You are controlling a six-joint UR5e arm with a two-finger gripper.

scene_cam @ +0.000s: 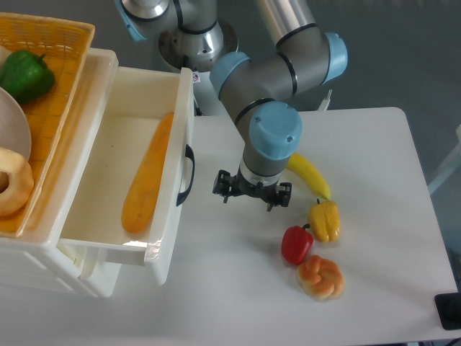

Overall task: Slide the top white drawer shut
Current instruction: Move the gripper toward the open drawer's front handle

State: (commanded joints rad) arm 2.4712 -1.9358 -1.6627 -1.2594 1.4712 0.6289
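The top white drawer point(101, 155) stands pulled well out of the white cabinet point(43, 270), toward the right. Its front panel point(175, 223) carries a black curved handle point(187, 175). A long orange vegetable point(148, 173) lies inside it. My gripper point(252, 196) points down at the table, a short way right of the handle and apart from it. Below the wrist, its fingers are spread open. I see nothing held in it.
A yellow-orange woven basket point(61, 32) on the cabinet holds a green pepper point(25, 74), a white bowl and a bagel. A banana point(310, 175), yellow pepper point(325, 220), red pepper point(296, 244) and pastry point(320, 277) lie right of the gripper.
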